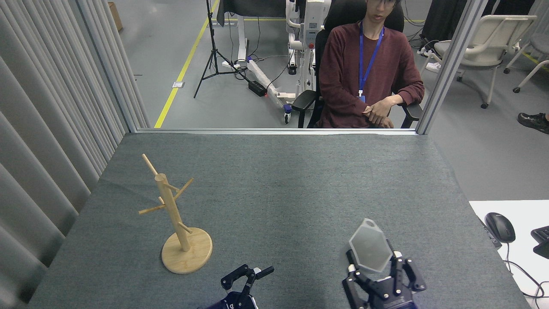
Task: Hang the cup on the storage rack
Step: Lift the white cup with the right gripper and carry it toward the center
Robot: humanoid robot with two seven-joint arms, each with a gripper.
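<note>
The storage rack point(180, 223) stood upright on the grey felt-covered table point(279, 189), its round base flat on the cloth and its thin pegs angling off the post. Well to the right of the rack, near the table's front edge, the right gripper point(372, 269) was clamped on the cup point(369, 249), black fingers pressed against the cup's lower sides. The cup was held above the cloth with its hexagonal mouth facing the camera and its small pierced tab at the top of the rim, pointing away from the robot. Between the rack and the cup, also at the front edge, the left gripper point(248, 274) was in view with its fingers spread apart and nothing between them; it was near the rack's base but not touching it. Beyond the far edge of the table, to the right of the rack, a person point(364, 73) in a maroon top sat in a chair. Far right of the rack, a black mouse point(500, 226) lay on a white desk.
</note>
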